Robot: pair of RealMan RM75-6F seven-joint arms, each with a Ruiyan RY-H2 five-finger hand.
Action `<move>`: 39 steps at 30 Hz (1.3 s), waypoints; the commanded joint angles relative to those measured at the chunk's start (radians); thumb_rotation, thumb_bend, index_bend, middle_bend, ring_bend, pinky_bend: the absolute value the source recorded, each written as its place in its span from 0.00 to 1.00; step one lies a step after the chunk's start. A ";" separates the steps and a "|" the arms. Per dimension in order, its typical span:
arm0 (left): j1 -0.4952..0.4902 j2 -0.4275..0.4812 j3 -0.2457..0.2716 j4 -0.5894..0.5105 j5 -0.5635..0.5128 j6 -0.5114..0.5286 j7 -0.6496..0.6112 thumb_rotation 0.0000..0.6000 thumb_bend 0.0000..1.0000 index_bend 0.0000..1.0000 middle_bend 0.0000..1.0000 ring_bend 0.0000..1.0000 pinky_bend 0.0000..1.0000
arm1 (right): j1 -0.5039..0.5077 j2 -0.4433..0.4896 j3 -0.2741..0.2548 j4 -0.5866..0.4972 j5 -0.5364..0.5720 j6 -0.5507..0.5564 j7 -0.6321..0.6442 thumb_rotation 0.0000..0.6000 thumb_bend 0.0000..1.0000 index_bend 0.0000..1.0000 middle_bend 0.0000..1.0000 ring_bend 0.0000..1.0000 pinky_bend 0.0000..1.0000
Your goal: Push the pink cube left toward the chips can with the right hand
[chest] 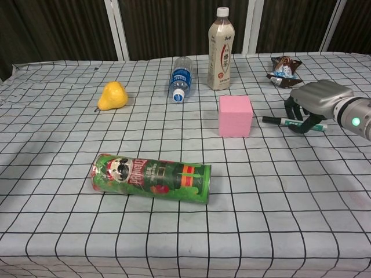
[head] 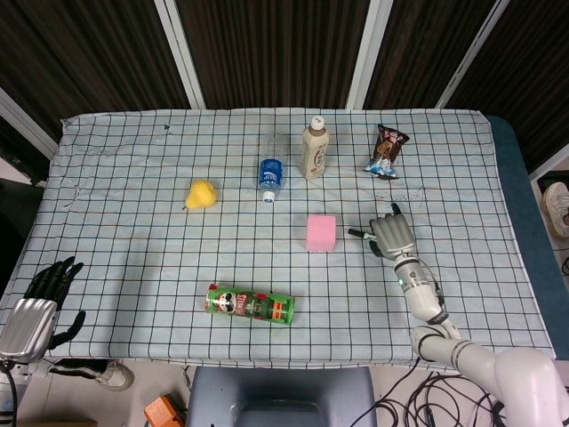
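Observation:
The pink cube stands on the checked cloth at the table's middle. The green chips can lies on its side nearer me and to the cube's left. My right hand sits just right of the cube, palm down, fingers curled over a white marker. The marker's tip points at the cube, with a small gap between them. My left hand hangs off the table's front left corner with fingers spread and holds nothing.
A yellow pear lies at the left. A water bottle lies on its side behind the cube, beside an upright milk-tea bottle. A snack packet lies behind my right hand.

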 commanded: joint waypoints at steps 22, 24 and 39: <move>0.006 0.006 -0.003 0.006 -0.002 0.009 -0.022 1.00 0.40 0.00 0.00 0.00 0.12 | 0.021 0.024 -0.081 0.001 -0.253 0.130 0.110 1.00 0.57 0.96 0.72 0.58 0.31; 0.007 0.006 -0.003 0.006 -0.004 0.010 -0.021 1.00 0.40 0.00 0.00 0.00 0.12 | 0.022 0.036 -0.095 -0.004 -0.274 0.138 0.082 1.00 0.57 0.96 0.72 0.58 0.31; 0.004 0.008 -0.007 0.003 -0.016 -0.003 -0.020 1.00 0.40 0.00 0.00 0.00 0.12 | 0.053 -0.004 -0.078 0.004 -0.294 0.122 0.008 1.00 0.57 0.96 0.72 0.58 0.31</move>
